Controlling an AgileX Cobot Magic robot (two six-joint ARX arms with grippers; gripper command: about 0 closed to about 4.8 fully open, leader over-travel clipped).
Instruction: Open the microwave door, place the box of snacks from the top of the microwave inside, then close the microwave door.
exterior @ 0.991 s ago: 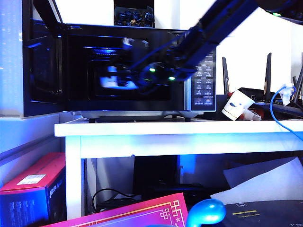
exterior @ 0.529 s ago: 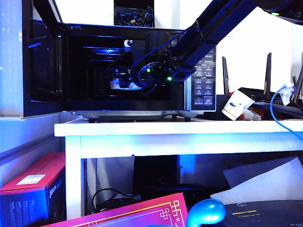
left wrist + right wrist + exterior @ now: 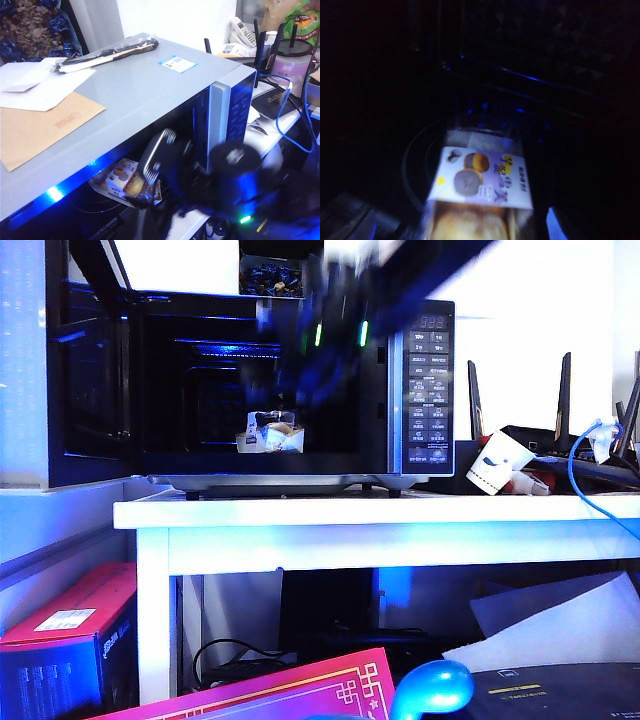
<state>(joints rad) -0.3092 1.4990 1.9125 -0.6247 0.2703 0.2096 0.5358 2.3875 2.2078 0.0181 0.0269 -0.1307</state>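
The right gripper (image 3: 300, 390) is a dark motion-blurred smear in front of the large black boxy microwave (image 3: 420, 370), above the snack pack and apart from it; its jaws cannot be made out, so whether they are spread or closed I cannot tell. The left gripper shows closed at the bottom of the left wrist view. The glossy black glass microwave door (image 3: 85, 380) stands swung open. Inside, the small pale crinkly box of snacks (image 3: 270, 433) lies on the cavity floor, on the round glass turntable (image 3: 415, 165).
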